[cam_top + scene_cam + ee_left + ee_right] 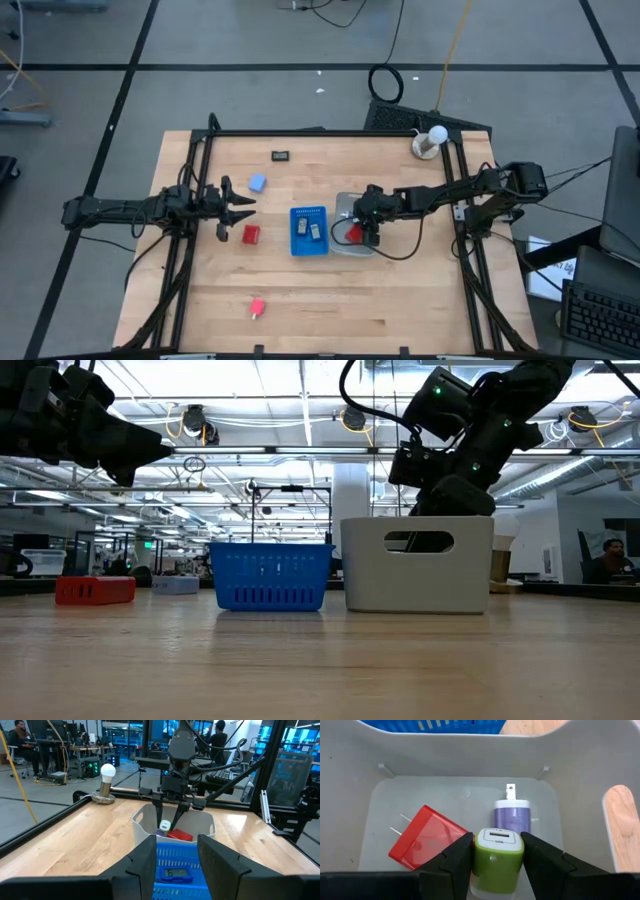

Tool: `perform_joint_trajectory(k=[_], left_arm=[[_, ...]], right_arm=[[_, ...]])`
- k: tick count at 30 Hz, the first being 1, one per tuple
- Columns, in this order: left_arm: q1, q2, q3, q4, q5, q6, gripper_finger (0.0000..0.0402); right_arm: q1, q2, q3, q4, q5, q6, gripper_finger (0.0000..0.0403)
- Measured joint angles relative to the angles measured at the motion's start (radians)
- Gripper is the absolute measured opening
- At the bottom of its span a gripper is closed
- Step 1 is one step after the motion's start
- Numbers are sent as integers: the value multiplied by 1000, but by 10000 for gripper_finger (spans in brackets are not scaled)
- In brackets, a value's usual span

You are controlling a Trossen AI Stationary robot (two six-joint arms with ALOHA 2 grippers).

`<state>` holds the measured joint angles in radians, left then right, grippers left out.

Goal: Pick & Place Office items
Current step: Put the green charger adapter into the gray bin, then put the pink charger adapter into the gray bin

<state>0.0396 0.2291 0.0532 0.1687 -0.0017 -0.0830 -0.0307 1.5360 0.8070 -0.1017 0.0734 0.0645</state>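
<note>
Green charger block (497, 851) sits clamped between the fingers of the right end effector (496, 857), hanging over the inside of the pale bin (344, 205), not yet let go. We count two items already in that bin: a red charger (424, 845) and a purple one (513, 816) on its floor, right under the green block. Two small pieces (308, 230) lie in the blue basket (309, 212) touching the bin's side.

Left to move, judging from above: a red block (251, 234) just beyond the basket from the bin, a pale blue block (258, 183), a black flat piece (282, 155) and a small red piece (257, 307), all well apart from the bin.

Left end effector (235, 207) hovers empty near the red block, fingers parted.

Bin walls close around the right fingers; we'd lift straight up. Bare table (400, 300) elsewhere.
</note>
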Motion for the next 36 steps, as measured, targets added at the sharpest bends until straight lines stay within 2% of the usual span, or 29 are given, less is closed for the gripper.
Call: perform_joint_trajectory(k=[15,27,36], left_arm=[[0,0,0,0,0,0,145],[0,0,0,0,0,0,145],[0,0,0,0,0,0,145]], right_arm=[[0,0,0,0,0,0,160],[0,0,0,0,0,2,232],[0,0,0,24,0,2,228]])
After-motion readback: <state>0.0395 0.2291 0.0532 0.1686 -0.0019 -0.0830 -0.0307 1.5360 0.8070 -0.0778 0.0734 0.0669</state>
